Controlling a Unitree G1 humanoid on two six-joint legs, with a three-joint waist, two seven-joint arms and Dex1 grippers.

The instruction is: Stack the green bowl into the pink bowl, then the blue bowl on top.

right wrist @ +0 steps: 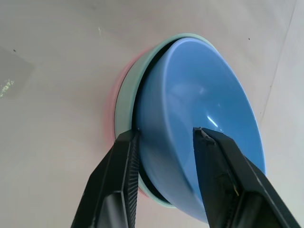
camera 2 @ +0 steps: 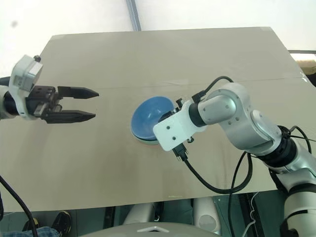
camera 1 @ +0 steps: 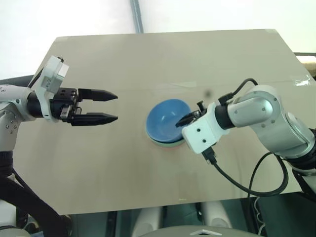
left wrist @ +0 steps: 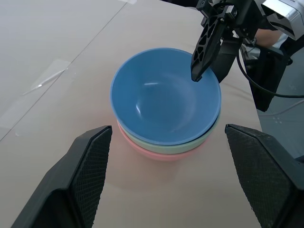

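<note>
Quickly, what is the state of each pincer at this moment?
Left pincer: open, holding nothing, away from the bowls.
Right pincer: fingers apart, straddling the rim of the blue bowl; whether it grips cannot be told.

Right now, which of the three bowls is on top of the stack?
The blue bowl. It sits inside the green bowl, whose rim shows just beneath it, and the pink bowl is at the bottom.

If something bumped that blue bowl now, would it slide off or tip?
Possibly either. The blue bowl sits tilted in the green bowl, one side raised over the green rim, so a sideways nudge could shift it. It looks like thin, glossy plastic, so probably light and slippery. The right gripper straddles its wall, jaws apart.
</note>
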